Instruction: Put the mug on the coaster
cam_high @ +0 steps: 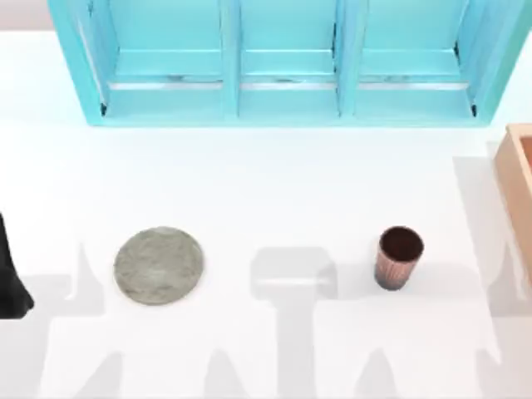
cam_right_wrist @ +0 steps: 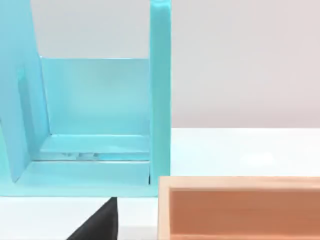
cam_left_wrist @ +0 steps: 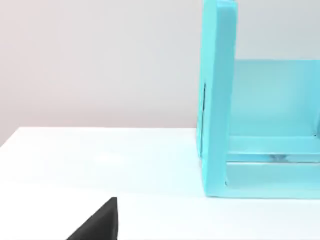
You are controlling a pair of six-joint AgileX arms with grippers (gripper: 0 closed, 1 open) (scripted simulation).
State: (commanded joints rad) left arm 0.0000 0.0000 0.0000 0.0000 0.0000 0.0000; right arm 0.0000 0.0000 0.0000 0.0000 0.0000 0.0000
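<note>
The mug (cam_high: 400,258), a small copper-brown ribbed cup with a dark inside, stands upright on the white table right of centre. The coaster (cam_high: 158,266), a flat grey mottled disc, lies left of centre, well apart from the mug. My left arm (cam_high: 10,274) is a dark shape at the table's left edge, some way left of the coaster. A black part of the left gripper (cam_left_wrist: 100,225) pokes into the left wrist view. A like black part of the right gripper (cam_right_wrist: 100,222) pokes into the right wrist view. Neither touches anything.
A turquoise shelf unit (cam_high: 283,91) with three bays spans the back of the table. A light wooden box (cam_high: 519,179) sits at the right edge, behind and right of the mug. The white tabletop (cam_high: 283,191) lies bare between mug and coaster.
</note>
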